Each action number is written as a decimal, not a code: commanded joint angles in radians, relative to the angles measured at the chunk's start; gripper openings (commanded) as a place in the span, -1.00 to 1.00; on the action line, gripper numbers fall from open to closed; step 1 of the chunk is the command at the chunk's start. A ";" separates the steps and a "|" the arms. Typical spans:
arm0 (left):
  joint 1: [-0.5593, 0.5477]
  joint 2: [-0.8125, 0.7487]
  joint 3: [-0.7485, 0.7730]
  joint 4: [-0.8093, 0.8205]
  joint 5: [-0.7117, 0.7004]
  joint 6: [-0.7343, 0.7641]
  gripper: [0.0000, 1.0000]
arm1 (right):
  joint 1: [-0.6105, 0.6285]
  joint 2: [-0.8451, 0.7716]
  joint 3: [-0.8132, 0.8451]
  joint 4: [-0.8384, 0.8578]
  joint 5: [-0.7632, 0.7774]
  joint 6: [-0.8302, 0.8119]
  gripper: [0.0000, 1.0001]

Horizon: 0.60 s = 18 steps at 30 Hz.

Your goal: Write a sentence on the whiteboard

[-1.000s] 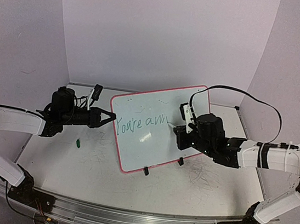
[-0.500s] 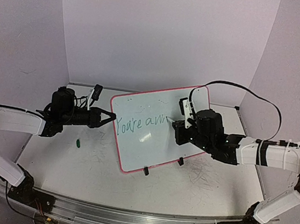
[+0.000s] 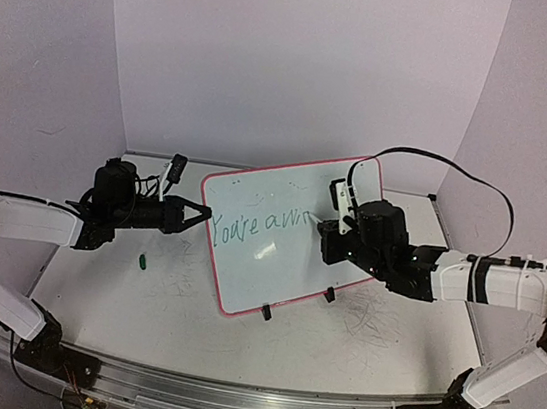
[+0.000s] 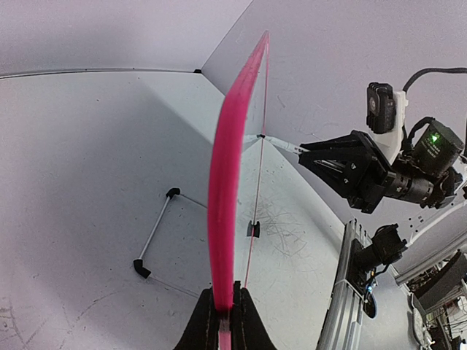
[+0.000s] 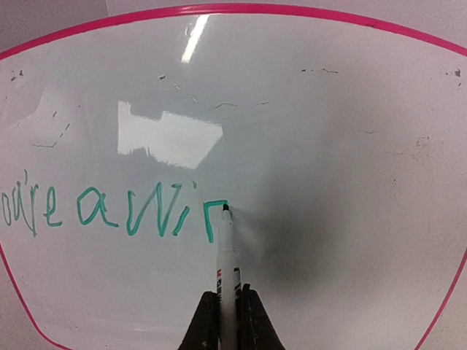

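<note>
The whiteboard [image 3: 267, 254], white with a pink-red frame, stands tilted on black clip feet mid-table. My left gripper [image 3: 203, 217] is shut on its left edge; in the left wrist view the frame [image 4: 226, 189] runs up edge-on from the shut jaws [image 4: 223, 310]. My right gripper [image 3: 328, 234] is shut on a white marker [image 5: 228, 262], its tip touching the board. The green sentence [image 5: 109, 215] reads "You're a Wi" plus a part-drawn letter at the tip. It also shows in the top view [image 3: 261, 225].
A small green marker cap [image 3: 143, 262] lies on the table left of the board. Faint grey scribbles [image 3: 374, 319] mark the tabletop right of it. A wire stand with black ends [image 4: 155, 233] lies behind the board. White walls enclose the back and sides.
The right gripper has moved the marker up and slightly right along the board, adding green strokes after "Wi". The left gripper and the board have stayed still.
</note>
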 commanded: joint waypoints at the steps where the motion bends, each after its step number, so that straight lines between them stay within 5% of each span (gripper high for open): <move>1: 0.002 -0.038 0.010 -0.014 -0.006 0.044 -1.00 | -0.003 -0.021 -0.030 -0.041 -0.015 0.011 -1.00; 18: 0.003 -0.040 0.014 -0.019 -0.008 0.042 -1.00 | -0.027 -0.075 -0.002 0.004 -0.064 0.017 -1.00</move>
